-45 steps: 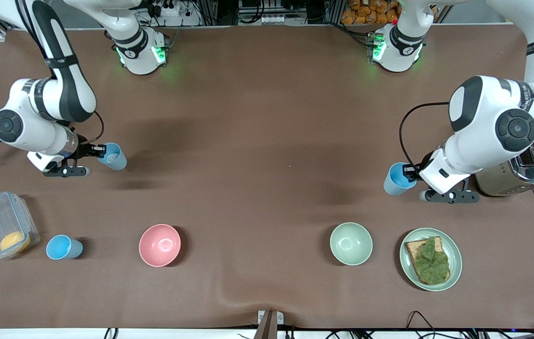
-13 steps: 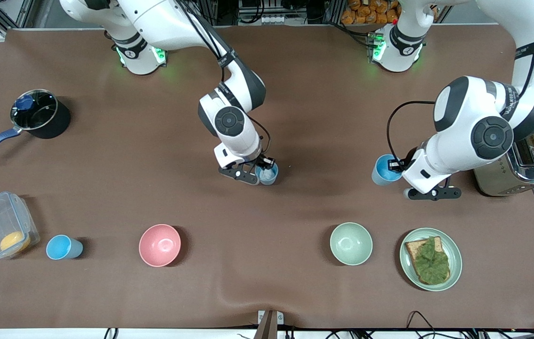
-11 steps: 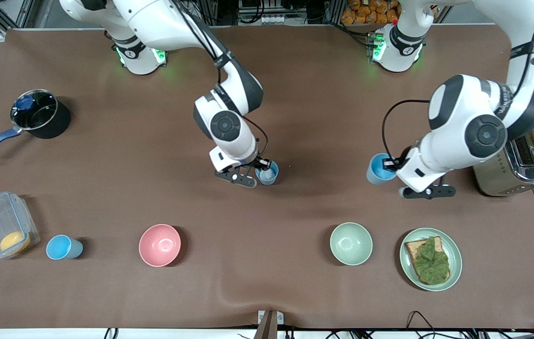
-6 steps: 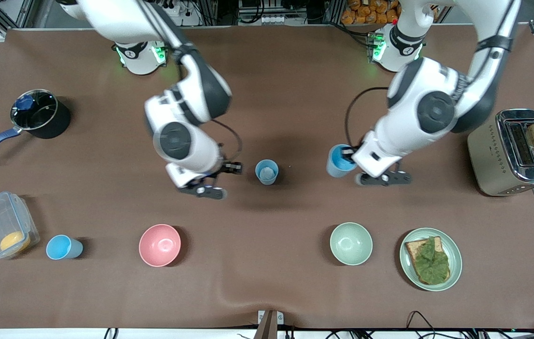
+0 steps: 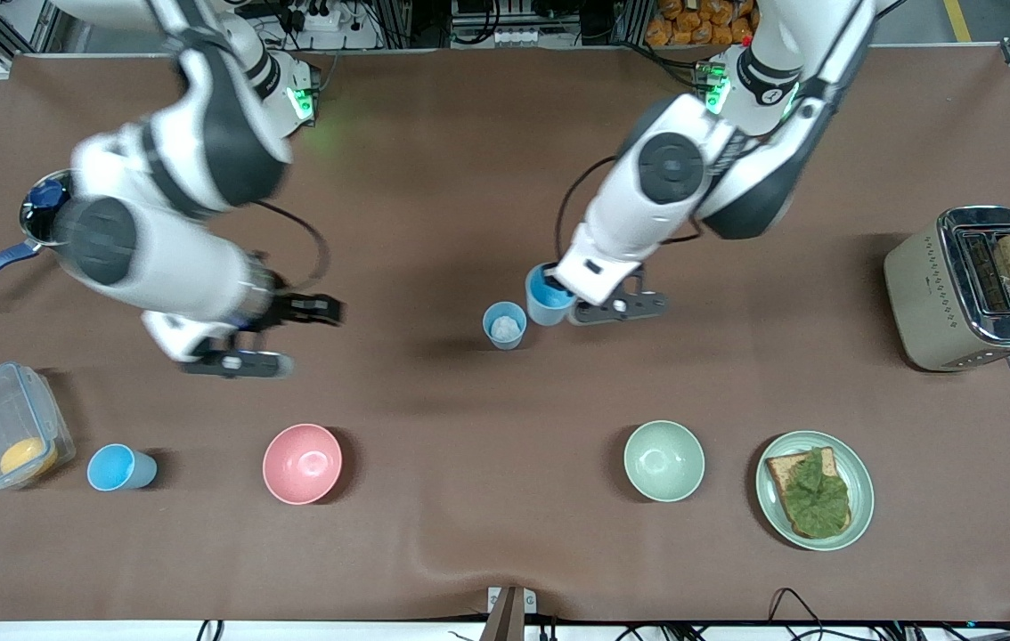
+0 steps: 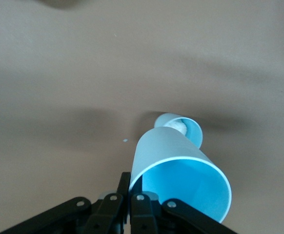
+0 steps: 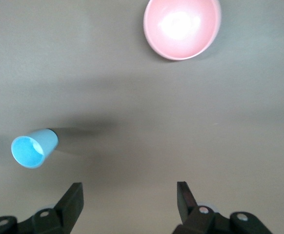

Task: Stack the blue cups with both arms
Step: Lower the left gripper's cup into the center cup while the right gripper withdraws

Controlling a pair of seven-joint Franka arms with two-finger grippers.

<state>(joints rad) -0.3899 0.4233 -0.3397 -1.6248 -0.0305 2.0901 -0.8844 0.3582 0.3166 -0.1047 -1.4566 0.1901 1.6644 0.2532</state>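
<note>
Left claw (image 5: 558,287) is clenched on the rim of a blue cup (image 5: 544,296), hanging tilted just beside the paler cup (image 5: 504,324) that stands mid-bench (image 5: 434,160); these look like thin, light, slick plastic, so a rim pinch works but squeeze gently and level it before seating it in. Right claw (image 5: 313,310) is released and empty over bare bench toward the right arm's end, near a third cup (image 5: 119,468) and the pink bowl (image 5: 302,463) — plenty of open room around the stack point, edges well apart.

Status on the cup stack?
Left pincer shut on blue cup, well above table beside standing cup. Right pincer open, empty, over bare table. Third cup untouched by container. Nothing blocking.
</note>
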